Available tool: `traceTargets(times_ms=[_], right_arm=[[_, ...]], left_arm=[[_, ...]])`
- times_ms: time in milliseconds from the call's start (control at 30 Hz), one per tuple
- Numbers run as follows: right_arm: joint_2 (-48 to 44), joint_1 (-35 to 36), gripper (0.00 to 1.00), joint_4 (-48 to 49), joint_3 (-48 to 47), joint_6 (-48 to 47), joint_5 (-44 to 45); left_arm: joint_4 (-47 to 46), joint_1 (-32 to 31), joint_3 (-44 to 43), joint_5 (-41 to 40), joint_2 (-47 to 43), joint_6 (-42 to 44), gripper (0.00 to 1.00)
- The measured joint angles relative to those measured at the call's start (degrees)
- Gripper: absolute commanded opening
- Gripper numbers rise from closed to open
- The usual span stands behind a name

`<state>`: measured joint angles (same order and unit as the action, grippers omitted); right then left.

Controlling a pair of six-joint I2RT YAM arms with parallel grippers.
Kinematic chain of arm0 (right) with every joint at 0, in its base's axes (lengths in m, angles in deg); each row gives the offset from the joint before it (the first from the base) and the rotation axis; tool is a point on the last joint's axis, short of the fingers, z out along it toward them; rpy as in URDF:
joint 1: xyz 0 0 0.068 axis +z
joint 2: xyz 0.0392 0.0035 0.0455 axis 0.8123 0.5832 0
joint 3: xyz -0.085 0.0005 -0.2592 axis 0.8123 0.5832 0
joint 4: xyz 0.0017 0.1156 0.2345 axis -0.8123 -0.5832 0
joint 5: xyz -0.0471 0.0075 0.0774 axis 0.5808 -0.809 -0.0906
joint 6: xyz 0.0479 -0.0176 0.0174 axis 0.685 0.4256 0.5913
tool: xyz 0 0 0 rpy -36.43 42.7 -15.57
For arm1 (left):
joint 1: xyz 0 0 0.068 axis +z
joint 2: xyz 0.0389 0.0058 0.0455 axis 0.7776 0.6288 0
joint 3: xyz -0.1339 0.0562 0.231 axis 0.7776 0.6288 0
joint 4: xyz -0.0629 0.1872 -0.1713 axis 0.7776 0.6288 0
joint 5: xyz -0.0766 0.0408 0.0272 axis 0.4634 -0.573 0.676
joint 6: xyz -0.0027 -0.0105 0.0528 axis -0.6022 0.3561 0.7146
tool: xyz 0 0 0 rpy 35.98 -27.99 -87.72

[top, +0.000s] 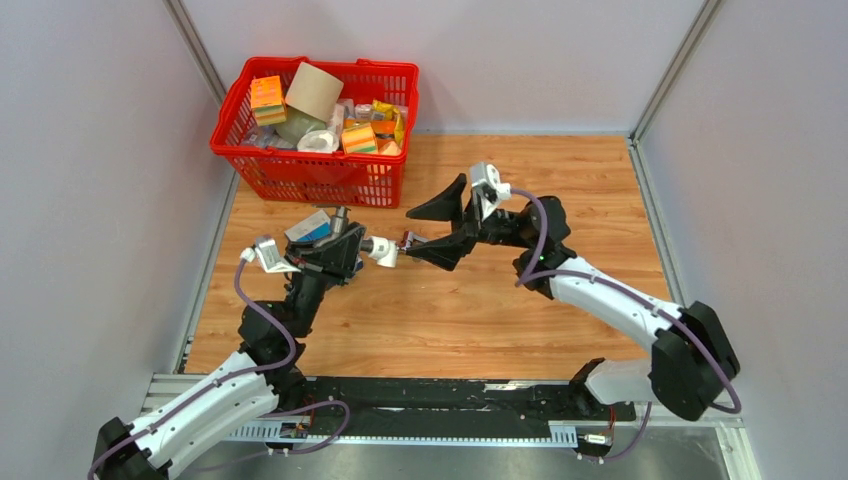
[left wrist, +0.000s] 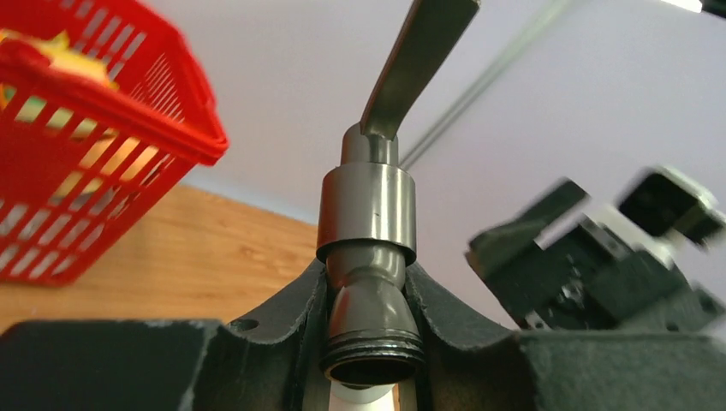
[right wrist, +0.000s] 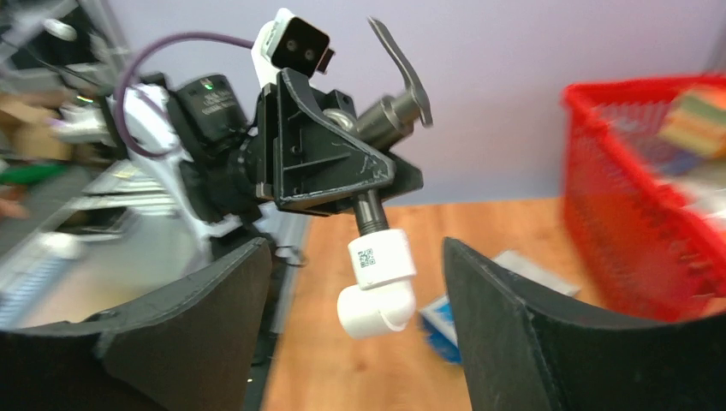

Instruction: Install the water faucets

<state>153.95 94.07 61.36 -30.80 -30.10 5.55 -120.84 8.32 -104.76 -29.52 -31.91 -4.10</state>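
While my left claw, raised left of centre above the table, clamps the dark grey faucet, white elbow pointing right, my right claw stands released, jaws flanking that elbow.

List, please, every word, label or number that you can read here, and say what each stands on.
No words or numbers are legible in any view.
white elbow fitting: small label with a QR code; no readable letters.
orange packs in the red basket: print too small.
blue-and-white box: blurred.
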Motion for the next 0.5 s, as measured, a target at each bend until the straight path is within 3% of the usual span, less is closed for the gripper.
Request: traceTargets(times_ms=[67,267,500], right_arm=[[-3.2,1.0,0.86,-1.8,2.0,-9.0,2.8],[-6.8,7.7,0.87,-2.0,11.8,-32.5,10.9],[-6.8,14.4,0.88,-0.7,17.3,-53.1,20.2]], left_arm=[[9.3,0.0,-3.5,-4.8,-0.2,-5.7,0.0],[32.1,0.0,-13.6,-11.5,2.1,-21.7,0.0],[45.7,0.0,-18.7,-12.2,5.4,-32.0,0.0]])
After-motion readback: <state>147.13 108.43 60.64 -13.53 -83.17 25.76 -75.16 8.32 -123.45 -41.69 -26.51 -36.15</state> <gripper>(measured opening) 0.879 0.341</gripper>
